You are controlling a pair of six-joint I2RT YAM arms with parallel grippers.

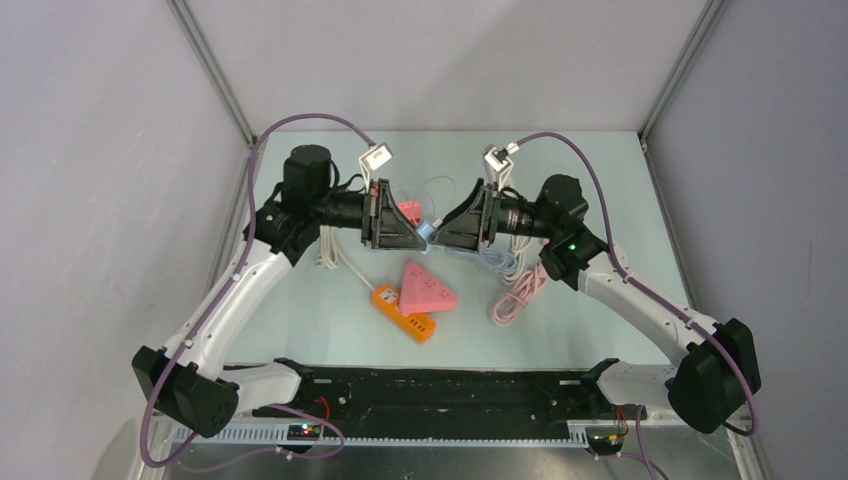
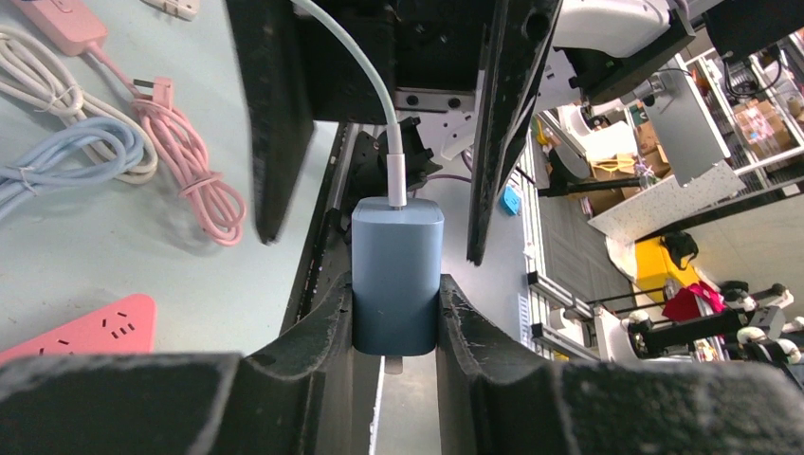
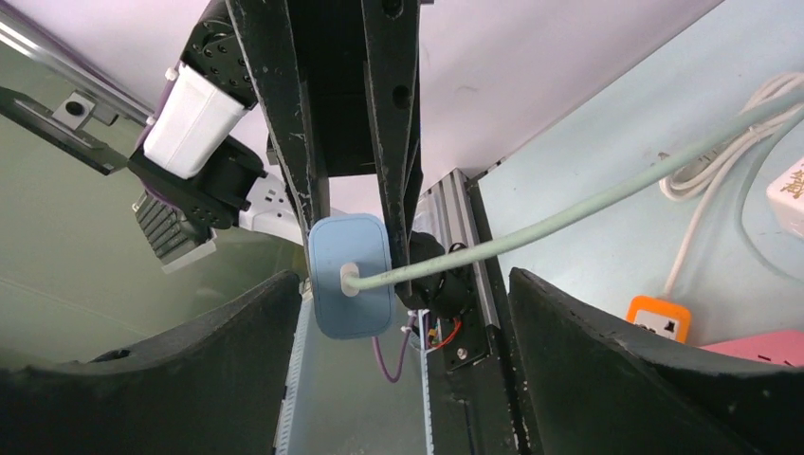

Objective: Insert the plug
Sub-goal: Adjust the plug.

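Observation:
A pale blue charger plug (image 2: 396, 275) with a pale cable (image 2: 374, 85) in its back is clamped between my left gripper's (image 2: 395, 313) fingers, one prong showing beneath it. In the top view the left gripper (image 1: 420, 232) holds it in the air above the table's middle. My right gripper (image 1: 442, 230) faces it tip to tip, open and empty. In the right wrist view the plug (image 3: 351, 277) hangs just beyond my spread right gripper (image 3: 408, 284), nearer the left finger. A pink triangular power strip (image 1: 428, 290) and an orange power strip (image 1: 405, 312) lie on the table below.
A coiled pink cable (image 1: 518, 295) and a pale blue cable (image 1: 500, 262) lie right of the strips. A white cable (image 1: 328, 250) lies to the left. Another pink strip (image 1: 408, 212) sits behind the grippers. The black base rail (image 1: 440, 390) runs along the near edge.

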